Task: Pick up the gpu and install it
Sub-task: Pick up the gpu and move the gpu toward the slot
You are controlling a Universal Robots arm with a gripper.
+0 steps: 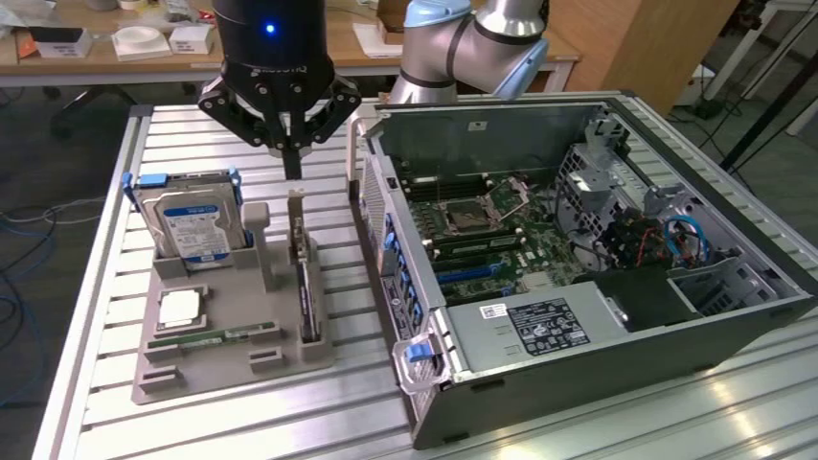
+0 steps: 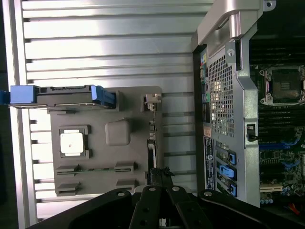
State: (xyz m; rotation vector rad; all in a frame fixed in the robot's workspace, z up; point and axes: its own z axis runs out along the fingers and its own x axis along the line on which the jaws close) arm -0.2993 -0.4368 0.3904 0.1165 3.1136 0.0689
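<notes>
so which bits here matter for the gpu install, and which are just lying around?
Job: gpu, standing on edge in the grey holder; open PC case; hand, shut, above the gpu.
Lying about: hard drive; CPU; RAM stick.

surface: slatted metal table | on it: grey parts holder (exterior view's left), open computer case beside it

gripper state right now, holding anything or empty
Gripper: closed, holding nothing. It hangs over one end of the gpu, which stands on edge in the gray holder.
</notes>
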